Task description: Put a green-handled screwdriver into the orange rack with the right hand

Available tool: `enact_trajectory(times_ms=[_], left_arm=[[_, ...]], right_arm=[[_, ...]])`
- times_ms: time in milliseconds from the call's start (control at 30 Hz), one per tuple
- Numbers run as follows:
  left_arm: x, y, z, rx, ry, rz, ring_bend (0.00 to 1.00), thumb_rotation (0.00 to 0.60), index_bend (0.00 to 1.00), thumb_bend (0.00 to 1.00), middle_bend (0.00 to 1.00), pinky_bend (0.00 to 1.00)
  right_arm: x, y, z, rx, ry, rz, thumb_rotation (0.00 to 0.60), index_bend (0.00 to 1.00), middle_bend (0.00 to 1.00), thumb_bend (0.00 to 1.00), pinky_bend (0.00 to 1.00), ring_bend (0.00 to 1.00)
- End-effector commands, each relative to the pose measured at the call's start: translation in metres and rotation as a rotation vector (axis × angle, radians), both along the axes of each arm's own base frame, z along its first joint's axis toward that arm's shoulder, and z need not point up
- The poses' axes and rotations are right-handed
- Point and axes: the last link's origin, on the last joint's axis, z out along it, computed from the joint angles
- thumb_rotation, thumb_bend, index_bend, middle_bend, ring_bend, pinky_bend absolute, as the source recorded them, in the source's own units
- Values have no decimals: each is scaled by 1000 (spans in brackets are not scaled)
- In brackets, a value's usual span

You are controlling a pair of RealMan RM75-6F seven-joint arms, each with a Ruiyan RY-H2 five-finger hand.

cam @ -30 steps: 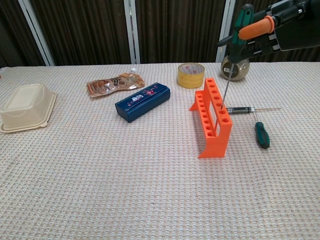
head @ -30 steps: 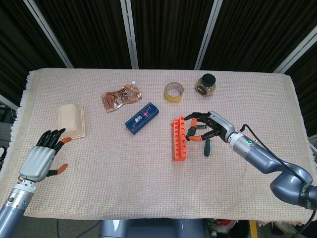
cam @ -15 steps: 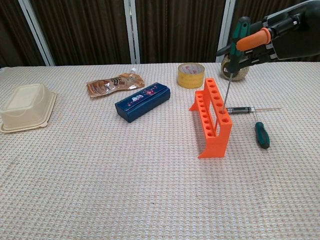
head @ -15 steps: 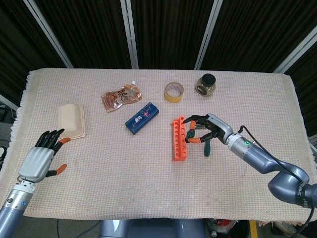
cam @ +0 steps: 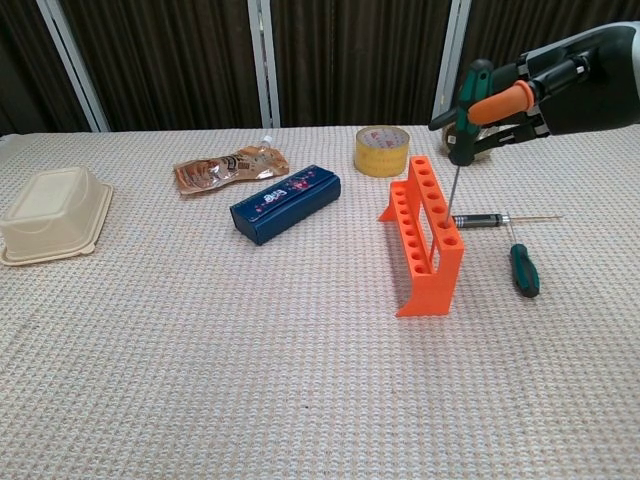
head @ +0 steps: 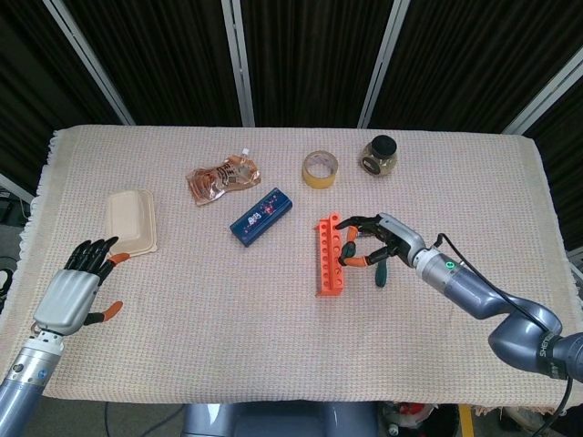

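The counter (head: 510,182) is covered by a woven beige cloth that reaches its edges, with dark curtains behind the far edge; the widest open stretches are the near half of the cloth and the far right corner. The orange rack (head: 331,255) (cam: 426,232) stands a little right of centre, its row of holes running front to back. To its left lie a blue box (head: 261,217) (cam: 285,203) and a crumpled foil pouch (head: 223,177) (cam: 231,167); beyond it sit a roll of yellow tape (head: 321,169) (cam: 382,150) and a dark-lidded jar (head: 378,156). A cream lidded container (head: 131,220) (cam: 52,214) rests near the left edge. The right hand (head: 373,244) (cam: 535,90) hangs just beside and above the rack, fingers curled round the green-handled screwdriver (cam: 462,130), held upright with the handle up and the thin shaft pointing down; its tip meets the top of the rack at a hole toward the near end, though how deep it sits cannot be told. On the cloth right of the rack lie a second green-handled screwdriver (head: 381,270) (cam: 524,268) and a dark-handled one (cam: 495,218). The left hand (head: 77,287) hovers low near the front left corner, holding nothing, fingers extended and slightly apart, close to the cream container
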Motion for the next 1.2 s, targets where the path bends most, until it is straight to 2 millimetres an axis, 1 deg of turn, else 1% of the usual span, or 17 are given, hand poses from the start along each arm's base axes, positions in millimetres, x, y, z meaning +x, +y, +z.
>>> enact_trajectory(times_ms=[33, 267, 500, 900, 1200], left_arm=[[-1, 0, 0, -1, 1, 2, 0, 600, 185, 239, 0, 0], [-2, -1, 0, -1, 4, 7, 0, 600, 185, 239, 0, 0], [-3, -1, 1, 0, 6, 9, 0, 600, 185, 239, 0, 0], [-2, -1, 1, -3, 8, 7, 0, 600, 185, 240, 0, 0], [-1, -1, 0, -6, 8, 3, 0, 600, 185, 239, 0, 0]], right_arm=[[-1, -1, -3, 3, 2, 1, 600, 572, 217, 191, 63, 0], [-5, -3, -12, 8, 27, 12, 600, 546, 207, 191, 41, 0], [-9, -7, -16, -7, 41, 15, 600, 534, 200, 191, 24, 0], [-19, -1, -24, -11, 32, 15, 600, 522, 192, 191, 8, 0], [-24, 7, -29, -5, 27, 39, 600, 491, 175, 189, 0, 0]])
